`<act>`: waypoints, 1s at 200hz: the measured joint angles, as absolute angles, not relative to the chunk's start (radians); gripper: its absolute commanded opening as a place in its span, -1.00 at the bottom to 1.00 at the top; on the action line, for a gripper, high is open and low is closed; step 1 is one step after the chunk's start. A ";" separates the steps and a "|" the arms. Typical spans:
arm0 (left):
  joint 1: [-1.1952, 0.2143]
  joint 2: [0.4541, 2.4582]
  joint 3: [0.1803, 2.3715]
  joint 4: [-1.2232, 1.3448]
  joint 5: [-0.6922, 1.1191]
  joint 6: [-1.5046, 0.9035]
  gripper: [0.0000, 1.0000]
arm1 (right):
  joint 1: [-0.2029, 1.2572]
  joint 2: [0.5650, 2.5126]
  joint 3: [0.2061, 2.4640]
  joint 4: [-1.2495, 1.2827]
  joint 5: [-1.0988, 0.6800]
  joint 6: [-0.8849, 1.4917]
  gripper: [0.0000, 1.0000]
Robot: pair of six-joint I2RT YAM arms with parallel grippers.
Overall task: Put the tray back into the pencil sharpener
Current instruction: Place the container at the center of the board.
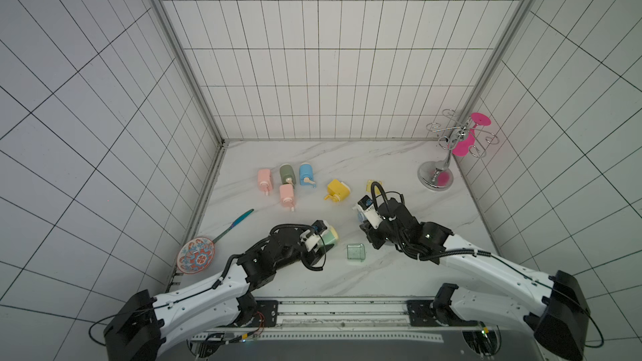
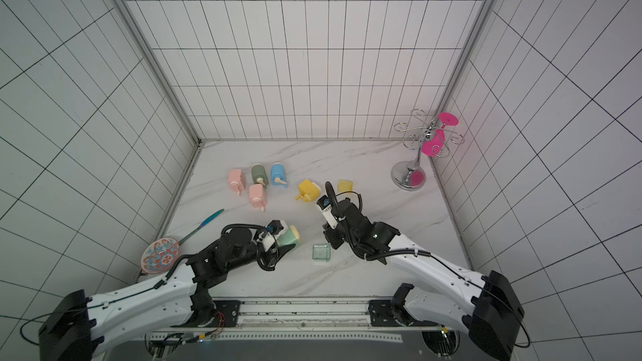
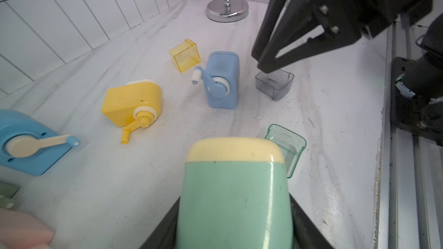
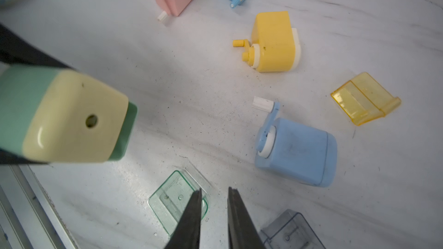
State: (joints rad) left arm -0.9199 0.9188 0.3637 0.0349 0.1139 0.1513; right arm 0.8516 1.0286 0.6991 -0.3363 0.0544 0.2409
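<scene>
Hovering my right gripper (image 4: 213, 191) (barely cracked open, nothing in it) over the green tray (image 4: 167, 200) lying on the table (image 4: 191, 92) near the mint sharpener (image 3: 235, 195) clamped in my left gripper (image 1: 324, 245), I reckon it's light, thin, slick plastic, so pinch one wall gently.

The mint-green pencil sharpener (image 4: 64, 116), cream-faced with a round pencil hole, is tipped on its side at the frame's left. The clear green tray (image 4: 167, 200) rests open side up at bottom centre, apart from it.
</scene>
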 measured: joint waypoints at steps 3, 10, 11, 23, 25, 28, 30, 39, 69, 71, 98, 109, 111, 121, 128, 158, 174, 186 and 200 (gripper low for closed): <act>-0.927 0.929 0.369 0.032 0.117 0.159 -1.00 | 0.852 1.019 0.690 -0.337 0.055 0.267 -0.55; -0.939 0.950 0.379 0.025 0.123 0.177 -1.00 | 0.852 0.995 0.662 -0.340 0.058 0.353 -0.52; -0.940 0.952 0.381 0.025 0.125 0.179 -1.00 | 0.852 0.994 0.659 -0.340 0.058 0.361 -0.52; -0.949 0.981 0.395 0.018 0.133 0.206 -1.00 | 0.852 0.967 0.619 -0.340 0.055 0.471 -0.46; -0.949 0.984 0.396 0.017 0.134 0.209 -1.00 | 0.852 0.963 0.610 -0.338 0.054 0.495 -0.46; -0.950 0.991 0.398 0.017 0.136 0.215 -1.00 | 0.852 0.959 0.603 -0.338 0.052 0.511 -0.46; -0.950 0.994 0.400 0.017 0.137 0.218 -1.00 | 0.852 0.956 0.594 -0.338 0.049 0.529 -0.46; -0.950 1.014 0.408 0.015 0.144 0.234 -1.00 | 0.852 0.949 0.569 -0.336 0.042 0.593 -0.46; -0.958 1.075 0.431 0.003 0.162 0.282 -1.00 | 0.852 0.976 0.517 -0.319 -0.004 0.730 -0.41; -0.960 1.079 0.433 0.001 0.162 0.286 -1.00 | 0.852 0.982 0.516 -0.314 -0.009 0.740 -0.41; -0.984 1.148 0.484 -0.043 0.161 0.327 -1.00 | 0.852 1.039 0.501 -0.257 -0.058 0.802 -0.40; -0.994 1.171 0.499 -0.049 0.161 0.337 -1.00 | 0.852 1.065 0.496 -0.236 -0.069 0.823 -0.39; -0.995 1.175 0.501 -0.049 0.160 0.337 -1.00 | 0.852 1.069 0.495 -0.234 -0.070 0.825 -0.39; -1.002 1.194 0.509 -0.049 0.160 0.342 -1.00 | 0.852 1.092 0.493 -0.224 -0.077 0.838 -0.38; -1.005 1.209 0.516 -0.049 0.159 0.342 -1.00 | 0.852 1.111 0.493 -0.217 -0.081 0.845 -0.39; -1.015 1.273 0.542 -0.063 0.152 0.341 -1.00 | 0.852 1.174 0.493 -0.195 -0.093 0.858 -0.43; -1.020 1.287 0.557 -0.072 0.146 0.340 -1.00 | 0.852 1.197 0.493 -0.191 -0.096 0.863 -0.46; -1.023 1.288 0.563 -0.073 0.142 0.337 -1.00 | 0.852 1.205 0.493 -0.191 -0.095 0.864 -0.49; -1.025 1.288 0.565 -0.072 0.139 0.331 -1.00 | 0.852 1.206 0.493 -0.190 -0.094 0.864 -0.52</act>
State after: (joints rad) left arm -1.0248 1.2877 0.5648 -0.0715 0.1390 0.3309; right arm 0.8516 1.2057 0.4927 -0.1898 -0.0940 0.8639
